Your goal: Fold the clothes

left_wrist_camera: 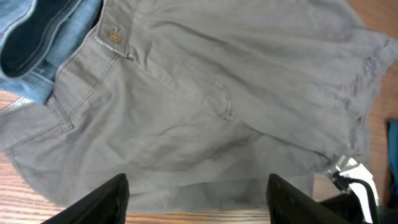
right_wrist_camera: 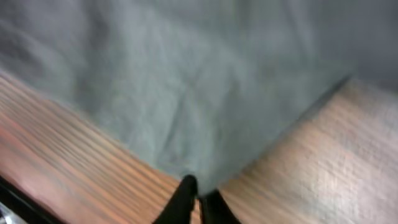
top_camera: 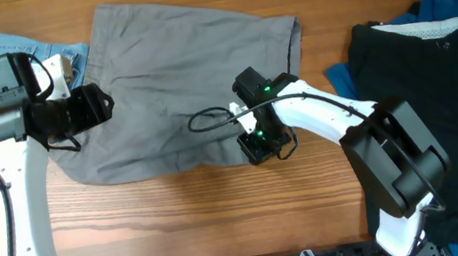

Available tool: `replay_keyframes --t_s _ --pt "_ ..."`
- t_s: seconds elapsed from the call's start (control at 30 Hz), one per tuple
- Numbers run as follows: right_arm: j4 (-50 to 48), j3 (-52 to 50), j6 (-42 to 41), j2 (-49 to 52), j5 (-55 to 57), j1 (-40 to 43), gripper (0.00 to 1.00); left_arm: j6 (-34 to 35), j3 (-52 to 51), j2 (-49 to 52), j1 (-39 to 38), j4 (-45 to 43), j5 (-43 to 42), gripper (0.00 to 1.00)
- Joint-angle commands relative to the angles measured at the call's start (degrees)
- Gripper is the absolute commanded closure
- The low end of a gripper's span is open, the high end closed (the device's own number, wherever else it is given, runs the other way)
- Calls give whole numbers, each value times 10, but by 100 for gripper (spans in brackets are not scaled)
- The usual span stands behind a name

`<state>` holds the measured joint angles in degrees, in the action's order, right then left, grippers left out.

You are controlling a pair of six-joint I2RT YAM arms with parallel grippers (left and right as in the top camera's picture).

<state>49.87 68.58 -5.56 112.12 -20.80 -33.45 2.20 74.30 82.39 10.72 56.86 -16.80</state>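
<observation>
While our right gripper [right_wrist_camera: 198,194] pinches the mid-grey cotton shorts [top_camera: 176,72] at its tips and our left gripper [left_wrist_camera: 198,188] gapes empty, we should lift the hem low.

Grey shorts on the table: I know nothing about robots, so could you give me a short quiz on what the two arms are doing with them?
1. True or false: the left gripper hangs open above the grey shorts.
2. Which garment lies beside the shorts' button? A) light-blue denim B) black garment C) bright-blue garment
3. Fill in: the right gripper looks ___ on the shorts' near edge.
Key: 1 true; 2 A; 3 shut.
</observation>
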Motion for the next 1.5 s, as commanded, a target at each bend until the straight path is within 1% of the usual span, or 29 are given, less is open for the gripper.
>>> replay_keyframes --t_s 0.0,0.03,0.07,0.1,0.17,0.3,0.37,0.4,0.43,0.53,0.67,0.73,0.8,0.87,0.93,1.03,1.07,1.13,1.2,1.23,1.3,1.33,1.43,1.47 --pt "88 3 -97 -14 132 9 96 -5 -3 -7 0 13 48 28" --pt "144 10 -146 -28 185 15 96 -5 -3 -7 0 17 54 28" --pt "176 11 -171 -38 205 20 96 -4 -3 -7 0 20 54 28" --pt "217 11 -192 -52 219 26 95 -3 -3 -7 0 25 54 27" --pt "259 11 -205 -69 221 35 96 -3 -3 -7 1 32 54 27" --pt "287 11 -206 -90 232 38 96 -3 -4 -6 1 54 54 26" --pt "297 11 -246 -95 289 40 96 -1 -4 -4 1 68 62 25" --pt "298 11 -257 -95 306 43 96 0 -4 -1 1 72 63 12" --pt "297 11 -258 -95 312 49 96 0 -4 0 1 73 63 9" --pt "296 10 -259 -95 328 86 96 2 -4 2 0 63 59 9" --pt "317 10 -245 -95 336 166 94 2 -4 2 0 53 57 15" --pt "331 10 -243 -95 348 221 94 2 -4 2 0 42 33 16" --pt "330 11 -223 -95 348 261 94 2 -4 3 -1 23 9 21" --pt "316 11 -199 -95 339 292 94 2 -5 9 -9 -4 2 32" --pt "296 11 -156 -95 303 313 94 1 -5 24 -26 -36 -1 52" --pt "288 11 -134 -95 264 328 95 -1 -5 59 -54 -65 -1 72" --pt "288 11 -132 -96 265 329 95 -5 -5 79 -66 -76 -1 82" --pt "285 11 -125 -99 265 328 95 -5 -5 129 -87 -105 -1 90" --pt "282 11 -125 -106 262 328 95 -5 -5 180 -100 -127 -1 93" --pt "280 11 -125 -110 259 329 95 -5 -5 200 -104 -124 -4 93" --pt "269 11 -121 -125 247 328 95 -5 -5 238 -107 -78 -18 82" --pt "263 11 -117 -132 238 329 95 -6 -5 242 -107 -57 -18 79" --pt "243 11 -109 -143 206 328 94 -20 -5 226 -103 -16 -16 78" --pt "237 11 -109 -144 195 328 94 -19 -5 209 -101 3 -16 75"
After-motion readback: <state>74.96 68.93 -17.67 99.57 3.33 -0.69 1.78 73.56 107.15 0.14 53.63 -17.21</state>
